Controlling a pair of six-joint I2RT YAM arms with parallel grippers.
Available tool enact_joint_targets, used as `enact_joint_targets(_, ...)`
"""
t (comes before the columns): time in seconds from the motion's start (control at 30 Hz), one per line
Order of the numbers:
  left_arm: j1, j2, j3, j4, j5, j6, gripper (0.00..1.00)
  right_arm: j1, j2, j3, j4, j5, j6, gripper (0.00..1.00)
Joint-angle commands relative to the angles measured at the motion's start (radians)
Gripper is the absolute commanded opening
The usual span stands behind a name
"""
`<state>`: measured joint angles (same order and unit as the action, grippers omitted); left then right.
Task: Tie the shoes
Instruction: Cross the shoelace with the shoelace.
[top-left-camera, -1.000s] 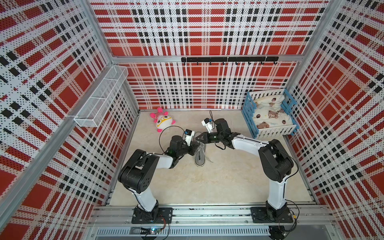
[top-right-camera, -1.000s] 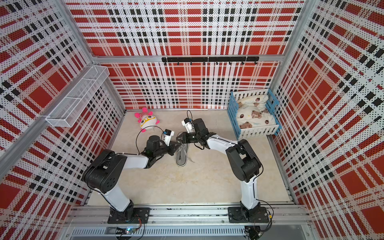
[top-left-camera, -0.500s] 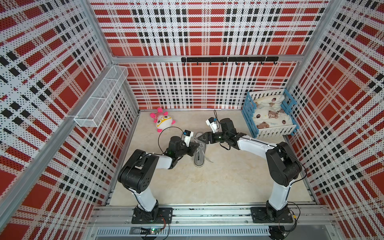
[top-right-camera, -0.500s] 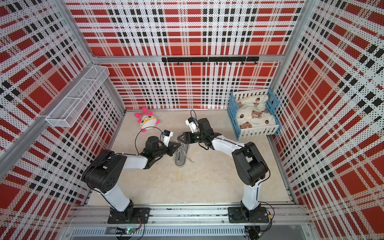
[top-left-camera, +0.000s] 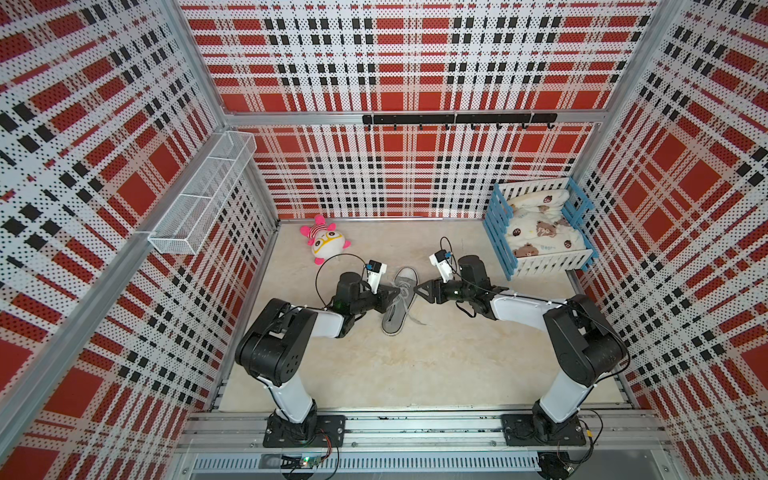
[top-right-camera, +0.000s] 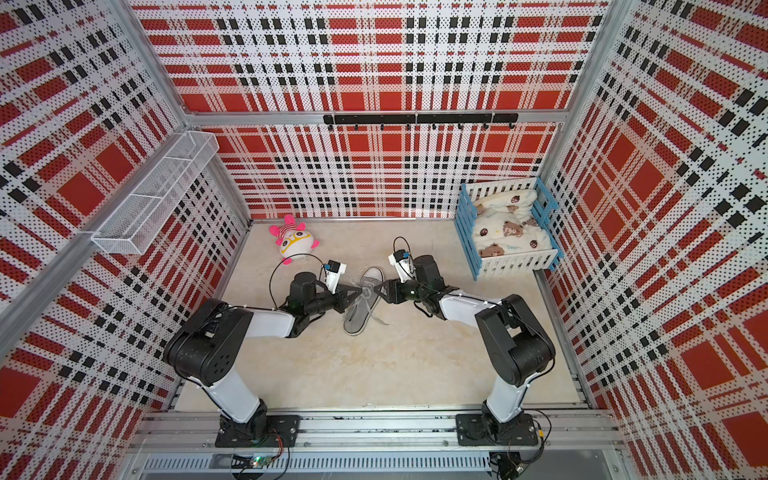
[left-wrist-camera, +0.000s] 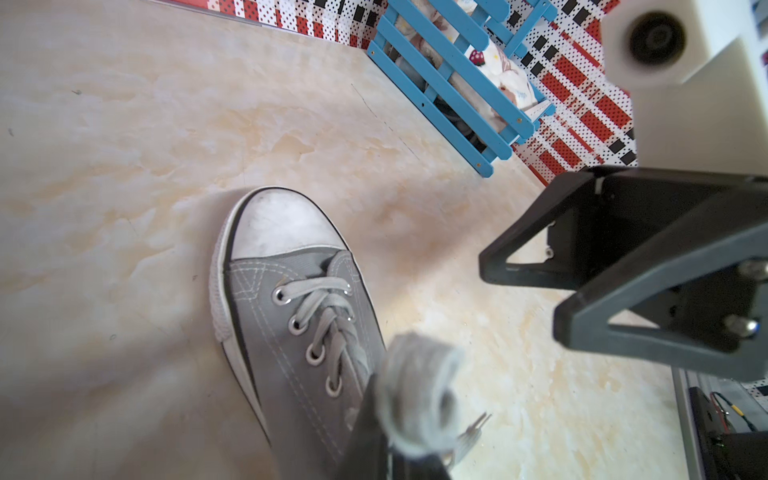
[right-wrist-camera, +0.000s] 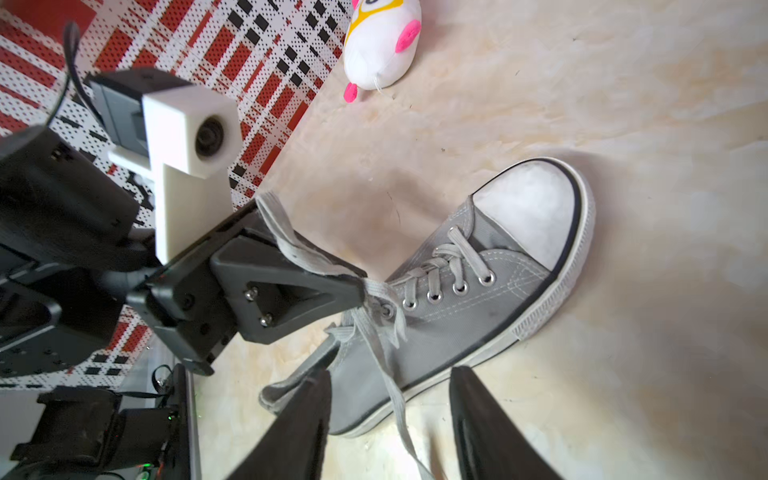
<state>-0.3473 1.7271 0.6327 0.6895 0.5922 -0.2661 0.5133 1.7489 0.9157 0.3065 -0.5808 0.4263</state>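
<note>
Left pincer (right-wrist-camera: 358, 284) tight on lace (right-wrist-camera: 291, 245)

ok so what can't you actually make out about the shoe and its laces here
Heel of the shoe: cut off by the bottom edge in the left wrist view; partly covered by a finger of the right gripper in the right wrist view.
The lace pinched in the left gripper: blurred, too near the left wrist lens; loop or single strand unclear.
Any knot: too small in both top views.
</note>
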Motion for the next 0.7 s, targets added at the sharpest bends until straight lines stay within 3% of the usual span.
enact_joint_targets(0.0, 0.008, 0.003, 0.006, 0.043, 0.037, -0.018, 0.0, 0.04, 0.044, 0.001, 0.072, 0.029, -0.057, 0.55)
enact_joint_targets(0.23, 0.009, -0.003, 0.004, 0.043, 0.031, -0.022, 0.0, 0.077, 0.116, 0.038, 0.046, 0.054, -0.086, 0.52)
enact_joint_targets(0.67, 0.008, -0.003, -0.002, 0.043, 0.037, -0.021, 0.0, 0.093, 0.157, 0.106, -0.014, 0.133, -0.106, 0.33)
